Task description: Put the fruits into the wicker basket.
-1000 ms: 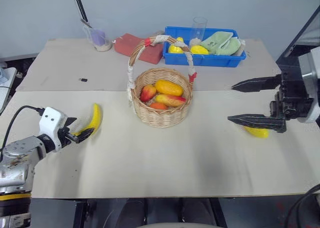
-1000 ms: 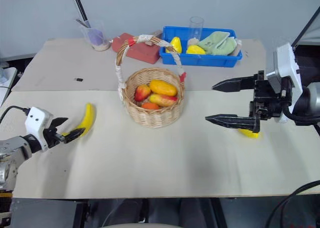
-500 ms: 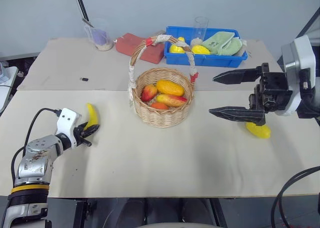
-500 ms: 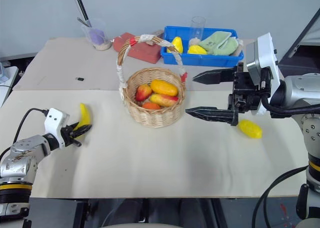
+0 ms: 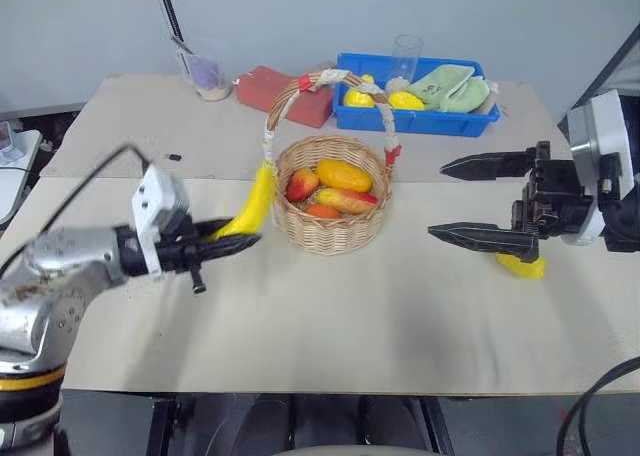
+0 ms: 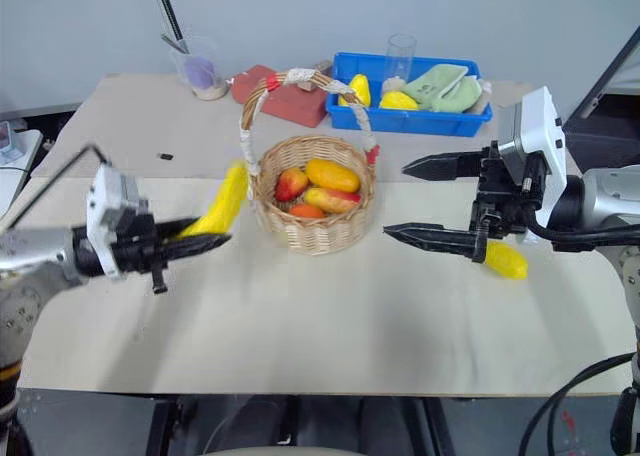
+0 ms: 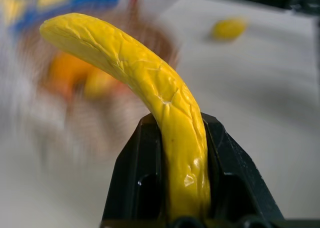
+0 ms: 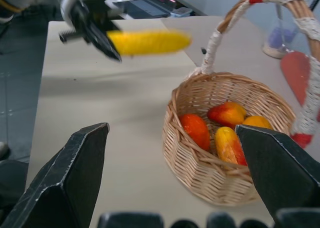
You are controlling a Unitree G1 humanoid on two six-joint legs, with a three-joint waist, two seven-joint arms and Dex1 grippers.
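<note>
Yellow banana (image 5: pixel 252 204) pinched at its lower end by the left tool (image 5: pixel 228 242), raised off the desk (image 5: pixel 330 316) at about 9 o'clock of the basket (image 5: pixel 333 238), its tip by the taped handle (image 5: pixel 300 82); basket at desk centre, holding orange-red fruits (image 5: pixel 343 175); right tool (image 5: pixel 470 198) spread wide, empty, at 3 o'clock of the basket; lemon (image 6: pixel 506 260) on the desk just beneath the right tool's lower finger; blue tray (image 5: pixel 420 122) at 1 o'clock, along the far edge.
</note>
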